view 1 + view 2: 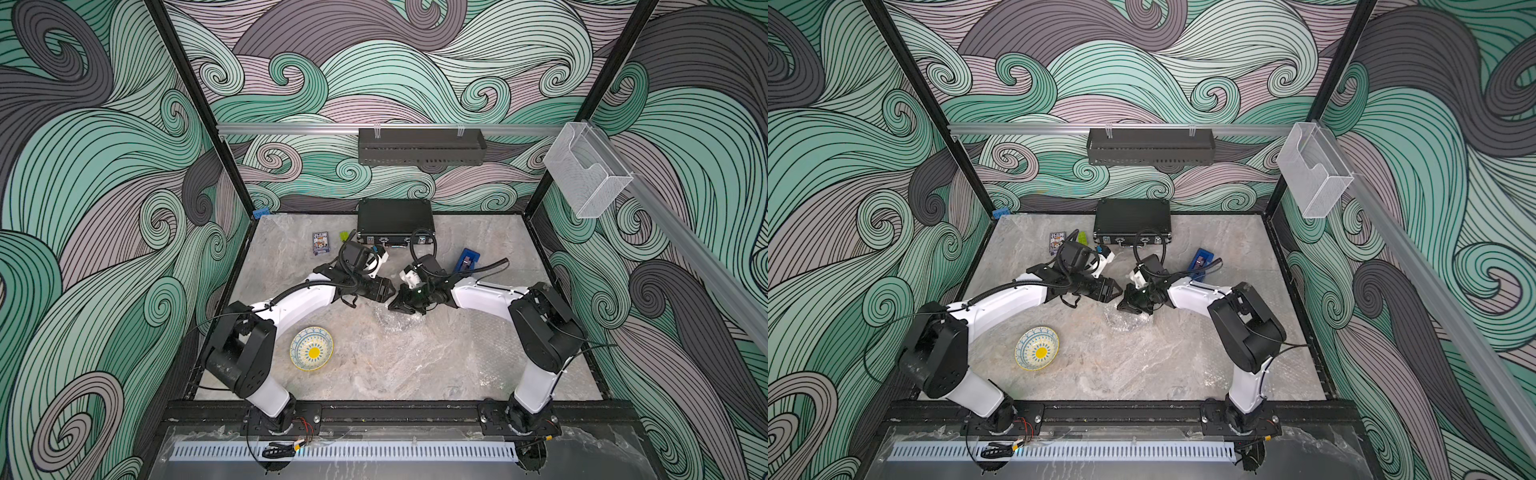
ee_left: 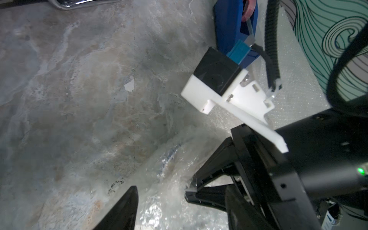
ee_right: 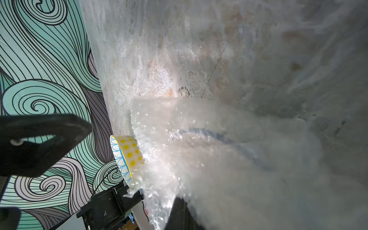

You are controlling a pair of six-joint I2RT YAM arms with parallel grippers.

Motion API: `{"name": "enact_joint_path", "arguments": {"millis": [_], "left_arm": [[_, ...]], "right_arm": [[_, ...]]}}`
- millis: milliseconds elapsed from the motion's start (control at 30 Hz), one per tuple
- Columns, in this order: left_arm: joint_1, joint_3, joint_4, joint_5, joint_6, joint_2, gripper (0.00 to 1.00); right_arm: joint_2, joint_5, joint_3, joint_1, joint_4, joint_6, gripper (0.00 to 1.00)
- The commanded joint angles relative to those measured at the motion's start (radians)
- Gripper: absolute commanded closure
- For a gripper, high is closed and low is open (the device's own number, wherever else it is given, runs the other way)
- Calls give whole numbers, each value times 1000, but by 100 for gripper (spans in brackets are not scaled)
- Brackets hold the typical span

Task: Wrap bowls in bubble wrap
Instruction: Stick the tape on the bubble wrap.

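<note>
Clear bubble wrap (image 1: 392, 324) is bunching up directly beneath the right gripper (image 1: 395, 308), whose jaws are pressing fully together on what looks like a raised fold of the sheet. Under that fold, just below its fingertips, the wrist views are showing the blue rim of the darker bowl (image 3: 209, 133), so the sheet is covering it at least in part; how far round I cannot tell. The left gripper (image 1: 388, 291) is hovering just beside the right one, tip to tip, its fingers (image 2: 127, 207) standing wide apart over the wrap and gripping nothing. The cream bowl (image 1: 311, 348) is sitting bare and upright, well apart from the left gripper, back toward that arm's base. By my judgement the first bundle is only loosely gathered and needs tucking, and the second bowl is waiting untouched.
</note>
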Motion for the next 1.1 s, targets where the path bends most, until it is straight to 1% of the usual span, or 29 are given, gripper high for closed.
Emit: {"name": "enact_joint_path", "arguments": {"millis": [0,133,233,333,400,633,767,800,933,967,1000,1067], "left_arm": [[9,77,-95,37,82,60,34],[15,85,-87,53,80,97,36],[19,95,-95,30,75,130,37],[26,99,-91,32,70,162,39],[31,110,-99,7,58,183,40],[43,165,-131,16,31,255,40],[43,182,-160,97,34,291,40],[43,184,-167,133,35,297,40],[45,171,-164,229,33,279,45],[47,168,-162,246,31,273,48],[47,164,-160,266,31,266,55],[49,160,-152,308,26,258,63]], "right_arm": [[15,-3,2,-3,-4,-20,100],[13,-3,-6,-2,-4,-24,100],[13,-8,-7,-3,-3,-22,100],[10,-7,-7,-3,-5,-24,100],[9,-6,-10,-2,-6,-25,100],[9,-7,-16,-3,-6,-29,100],[6,-7,-20,-2,-4,-30,100],[6,-7,-21,-2,-5,-31,100],[0,-2,-24,-3,-11,-39,100],[-2,1,-26,-2,-12,-40,100],[-4,3,-26,-3,-15,-43,100],[-8,8,-28,-2,-19,-46,100]]}}
